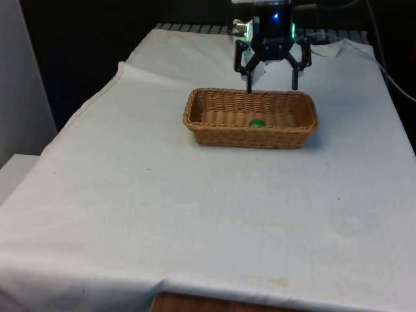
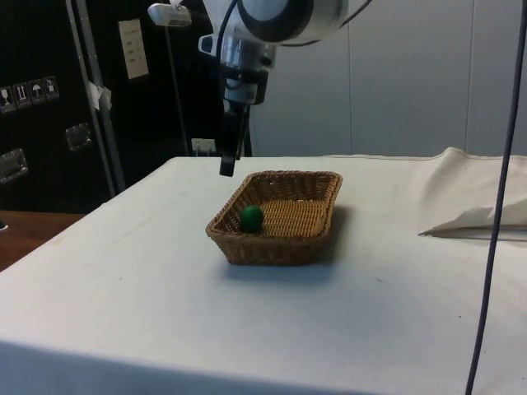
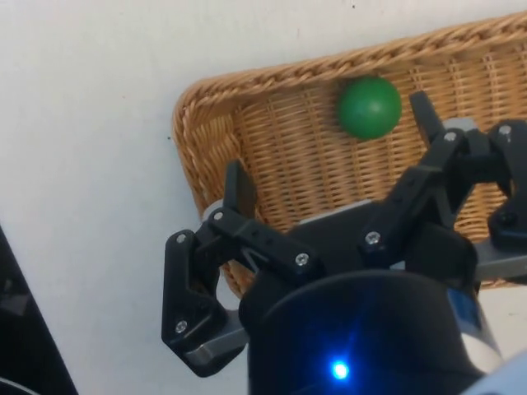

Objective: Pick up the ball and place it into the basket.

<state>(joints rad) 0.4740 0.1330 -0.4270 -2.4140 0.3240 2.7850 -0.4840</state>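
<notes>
A small green ball [image 1: 257, 123] [image 2: 251, 218] [image 3: 369, 107] lies inside the oblong wicker basket [image 1: 250, 140] [image 2: 263, 247] [image 3: 272, 132], close to one long wall. My black gripper [image 1: 272, 88] [image 2: 226, 164] [image 3: 329, 144] hangs open above the basket's near long side, away from the robot. Its fingers are spread wide with nothing between them. The fingertips are well above the rim, and the ball rests below and apart from them.
A heap of bunched white cloth [image 2: 473, 202] lies on the table beyond the basket in the side view. A dark cable [image 2: 494, 214] hangs down at that view's right. The table's near edge [image 1: 195, 300] shows bare wood under the cloth.
</notes>
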